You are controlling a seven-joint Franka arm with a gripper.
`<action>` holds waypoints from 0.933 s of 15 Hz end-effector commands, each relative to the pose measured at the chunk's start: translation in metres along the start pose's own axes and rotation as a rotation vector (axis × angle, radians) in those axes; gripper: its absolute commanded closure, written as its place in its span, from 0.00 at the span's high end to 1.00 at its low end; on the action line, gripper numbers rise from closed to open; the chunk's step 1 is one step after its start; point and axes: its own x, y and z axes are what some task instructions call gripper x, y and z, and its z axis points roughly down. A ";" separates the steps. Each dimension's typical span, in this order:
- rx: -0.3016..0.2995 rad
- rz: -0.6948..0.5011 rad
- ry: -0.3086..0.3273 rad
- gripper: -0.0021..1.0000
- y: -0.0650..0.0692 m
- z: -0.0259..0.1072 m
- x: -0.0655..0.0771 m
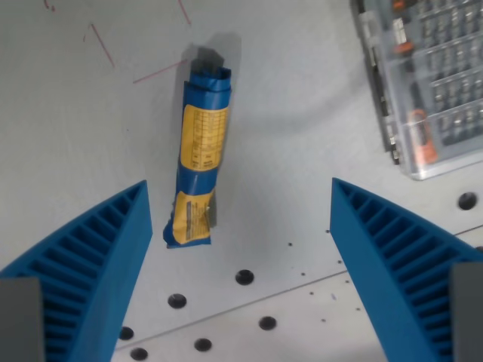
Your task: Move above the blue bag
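Starting at the lower left of the frame, we see one blue ribbed finger (90,264) of our gripper (241,249), and its twin sits at the lower right; the jaws stand wide apart with only the lower end of the blue bag showing between them, on the table below, so we hold nothing.

Moving rightward, the blue bag (200,154) lies flat on the grey table (302,136), left of centre, its long axis running roughly up and down the frame. It falls nearer our left finger than the middle of the gap, so we judge we are not yet centred over it (a shift toward the frame's left seems called for).

Its yellow label (205,137) carries printed lines too small for us to read.

At the upper right sits a clear organiser case (430,75), well apart from the bag.
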 end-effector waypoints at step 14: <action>0.024 0.192 0.088 1.00 -0.021 0.080 -0.026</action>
